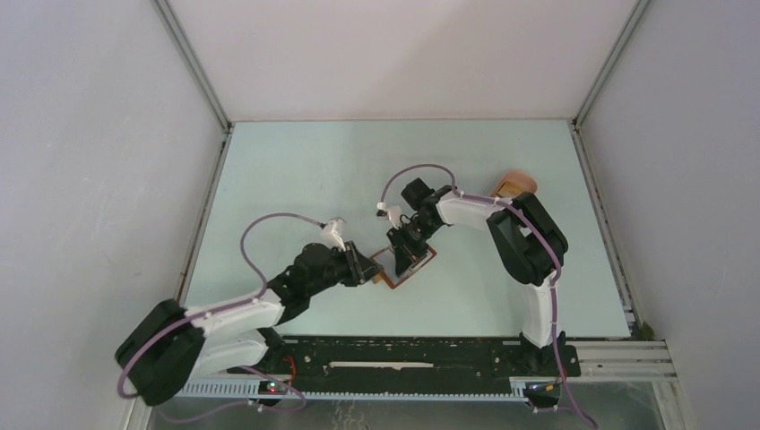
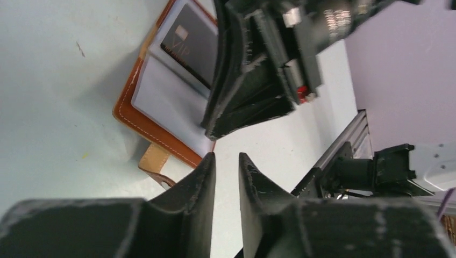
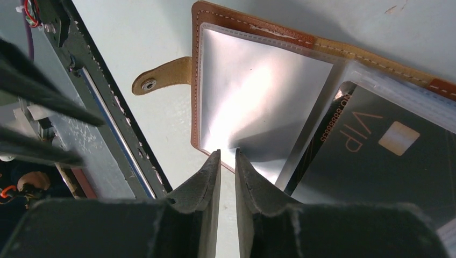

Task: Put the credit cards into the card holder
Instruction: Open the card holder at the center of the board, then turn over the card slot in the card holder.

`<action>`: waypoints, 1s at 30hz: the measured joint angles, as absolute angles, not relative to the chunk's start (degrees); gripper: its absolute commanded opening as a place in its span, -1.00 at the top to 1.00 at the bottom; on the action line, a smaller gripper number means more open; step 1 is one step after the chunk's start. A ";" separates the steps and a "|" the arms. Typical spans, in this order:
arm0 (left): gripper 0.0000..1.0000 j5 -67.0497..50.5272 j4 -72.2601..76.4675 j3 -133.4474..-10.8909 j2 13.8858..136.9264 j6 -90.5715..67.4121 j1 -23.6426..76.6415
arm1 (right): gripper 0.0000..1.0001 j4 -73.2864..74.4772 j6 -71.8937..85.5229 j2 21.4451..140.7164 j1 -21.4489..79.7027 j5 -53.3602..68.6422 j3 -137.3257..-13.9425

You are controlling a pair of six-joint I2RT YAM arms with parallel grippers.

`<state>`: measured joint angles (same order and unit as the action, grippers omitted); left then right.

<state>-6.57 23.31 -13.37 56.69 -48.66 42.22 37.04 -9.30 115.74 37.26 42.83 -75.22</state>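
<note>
The card holder (image 1: 414, 269) lies open on the table, brown leather with clear pockets (image 3: 263, 97) and a snap tab (image 3: 161, 78). A black credit card (image 3: 376, 156) marked VIP sits in one pocket, also seen in the left wrist view as the black card (image 2: 193, 40). My right gripper (image 3: 227, 153) hangs just over the holder's near edge, jaws a narrow gap apart, nothing between them. My left gripper (image 2: 226, 158) is beside the holder's tab corner (image 2: 153, 161), slightly open and empty. The right gripper's fingers (image 2: 242, 91) cover part of the holder there. A tan-yellow card shows in a tray at the back right.
A pink oval tray (image 1: 515, 185) sits at the back right, partly behind the right arm. The black mounting rail (image 1: 403, 354) runs along the near table edge. White walls enclose the table on three sides.
</note>
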 measured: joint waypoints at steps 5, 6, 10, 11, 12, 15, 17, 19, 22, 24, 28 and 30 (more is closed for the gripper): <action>0.59 -8.71 28.29 -16.34 69.76 -48.88 41.39 | 0.52 37.87 -10.11 115.74 37.06 43.38 -75.46; 0.60 -9.10 29.69 -16.73 72.05 -49.08 40.99 | 0.52 37.98 -10.17 115.74 36.75 43.59 -75.46; 0.62 -9.89 33.56 -16.99 78.00 -49.23 39.46 | 0.51 38.39 -10.57 115.74 35.83 44.16 -75.48; 0.63 -10.04 34.30 -17.04 79.48 -49.39 39.09 | 0.51 38.52 -10.72 115.74 35.66 44.23 -75.48; 0.64 -10.31 34.85 -17.06 80.60 -49.54 38.83 | 0.50 38.79 -11.14 115.74 35.40 44.29 -75.53; 0.65 -11.14 36.40 -17.06 84.16 -49.60 37.93 | 0.43 39.81 -12.25 115.61 34.54 44.71 -75.85; 0.65 -11.51 37.63 -17.06 85.82 -49.69 37.34 | 0.39 40.40 -13.08 114.89 33.61 44.95 -75.85; 0.66 -12.25 39.29 -17.06 86.96 -50.04 36.86 | 0.34 40.93 -13.67 113.67 32.34 45.06 -75.88; 0.65 -12.86 41.58 -17.06 88.42 -50.17 36.56 | 0.27 41.19 -14.24 111.09 29.36 44.88 -76.05; 0.65 -13.39 42.92 -17.06 89.30 -50.48 36.49 | 0.22 41.08 -14.35 110.02 27.44 44.58 -76.38; 0.66 -14.00 44.07 -17.06 90.06 -50.61 36.45 | 0.12 41.01 -14.48 109.54 24.40 43.48 -76.47; 0.66 -14.06 44.34 -17.06 90.13 -50.59 36.45 | 0.08 40.99 -14.48 109.58 23.73 42.83 -76.47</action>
